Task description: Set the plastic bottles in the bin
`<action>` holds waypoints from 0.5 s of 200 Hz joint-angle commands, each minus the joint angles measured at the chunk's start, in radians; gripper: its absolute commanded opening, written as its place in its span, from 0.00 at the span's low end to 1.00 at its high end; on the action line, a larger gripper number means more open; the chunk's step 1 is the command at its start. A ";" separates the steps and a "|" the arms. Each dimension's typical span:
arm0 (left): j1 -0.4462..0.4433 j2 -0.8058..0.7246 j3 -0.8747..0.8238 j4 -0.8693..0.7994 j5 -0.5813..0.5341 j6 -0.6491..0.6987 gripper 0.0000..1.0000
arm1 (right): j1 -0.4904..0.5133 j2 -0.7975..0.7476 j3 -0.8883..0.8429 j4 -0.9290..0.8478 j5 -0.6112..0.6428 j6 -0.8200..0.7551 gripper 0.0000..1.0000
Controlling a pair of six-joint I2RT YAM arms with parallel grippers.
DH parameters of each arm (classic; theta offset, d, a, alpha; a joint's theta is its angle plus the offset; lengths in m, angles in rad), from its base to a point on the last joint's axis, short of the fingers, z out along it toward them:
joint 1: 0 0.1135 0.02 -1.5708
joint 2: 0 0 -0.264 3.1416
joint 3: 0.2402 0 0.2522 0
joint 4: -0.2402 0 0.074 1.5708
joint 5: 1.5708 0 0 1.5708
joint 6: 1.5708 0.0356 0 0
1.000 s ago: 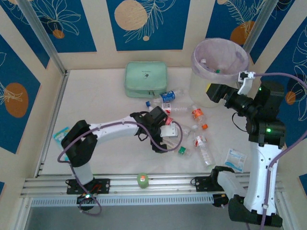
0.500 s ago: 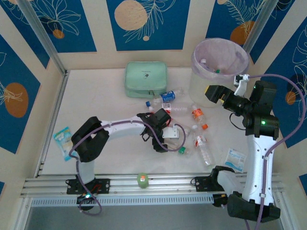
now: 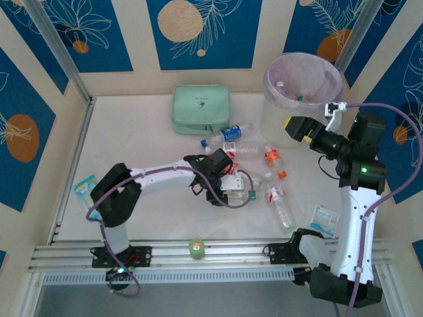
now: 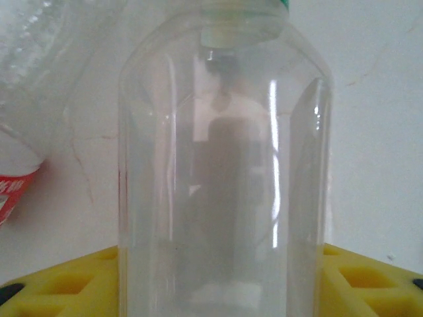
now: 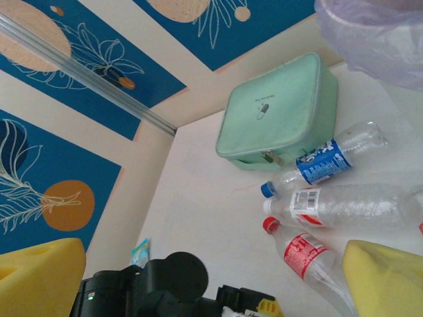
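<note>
**Left gripper clamped on a green-capped bottle at mid-table**

Left gripper [image 3: 231, 183] is low over the group of bottles in the middle of the table [image 3: 132, 142]. In its wrist view the yellow pads [image 4: 59, 284] lie against both sides of the clear green-capped bottle [image 4: 221, 165], so it is grasping this bottle. From above, the bottle's cap [image 3: 252, 195] shows just right of the gripper.

A red-labelled bottle [image 3: 280, 203] lies near it on the right. An orange-capped bottle [image 3: 271, 158] lies farther back. A blue-labelled bottle [image 3: 231, 132] lies just beside the mint green case [image 3: 201, 109].

The bin [image 3: 272, 119] stands at the far right of the table, well apart from the held bottle. A few bottles are already inside it.

The right gripper [image 3: 295, 129] hangs just beside the near wall of the bin. Its yellow fingers [image 5: 39, 277] are spread wide with nothing between them.

A blue-white packet [image 3: 324, 218] lies near the right arm's base.
</note>
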 commanded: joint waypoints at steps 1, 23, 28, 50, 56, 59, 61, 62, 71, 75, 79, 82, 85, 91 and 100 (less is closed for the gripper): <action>-0.006 -0.114 -0.044 -0.015 0.043 -0.019 0.55 | -0.003 0.013 0.011 0.046 -0.051 0.044 1.00; 0.023 -0.210 -0.082 -0.003 0.044 -0.066 0.55 | 0.000 0.023 0.023 0.072 -0.075 0.063 1.00; 0.039 -0.234 -0.093 0.004 0.059 -0.090 0.55 | 0.001 0.022 0.017 0.090 -0.085 0.070 1.00; 0.161 -0.325 -0.130 0.062 0.248 -0.231 0.51 | 0.021 0.017 -0.030 0.201 -0.143 0.104 0.98; 0.196 -0.340 -0.136 0.086 0.296 -0.285 0.48 | 0.032 0.019 -0.042 0.232 -0.157 0.113 0.98; 0.210 -0.346 -0.135 0.095 0.313 -0.313 0.46 | 0.038 0.018 -0.049 0.248 -0.162 0.118 0.98; 0.219 -0.349 -0.134 0.102 0.321 -0.336 0.45 | 0.042 0.020 -0.053 0.257 -0.165 0.121 0.98; 0.224 -0.351 -0.135 0.107 0.327 -0.346 0.45 | 0.044 0.020 -0.055 0.262 -0.167 0.122 0.98; 0.254 -0.368 -0.147 0.159 0.353 -0.442 0.43 | 0.069 0.026 -0.074 0.304 -0.171 0.133 0.98; 0.263 -0.376 -0.158 0.192 0.354 -0.488 0.41 | 0.082 0.031 -0.085 0.321 -0.172 0.137 0.98; 0.269 -0.387 -0.171 0.229 0.350 -0.535 0.39 | 0.096 0.036 -0.095 0.337 -0.173 0.139 0.98; 0.273 -0.393 -0.182 0.258 0.344 -0.573 0.37 | 0.108 0.041 -0.104 0.346 -0.175 0.138 0.98; 0.277 -0.399 -0.193 0.291 0.337 -0.606 0.35 | 0.120 0.048 -0.110 0.352 -0.177 0.137 0.98; 0.286 -0.411 -0.213 0.352 0.328 -0.688 0.31 | 0.147 0.063 -0.120 0.360 -0.188 0.127 0.97; 0.301 -0.423 -0.246 0.441 0.327 -0.798 0.26 | 0.196 0.083 -0.133 0.373 -0.206 0.102 0.96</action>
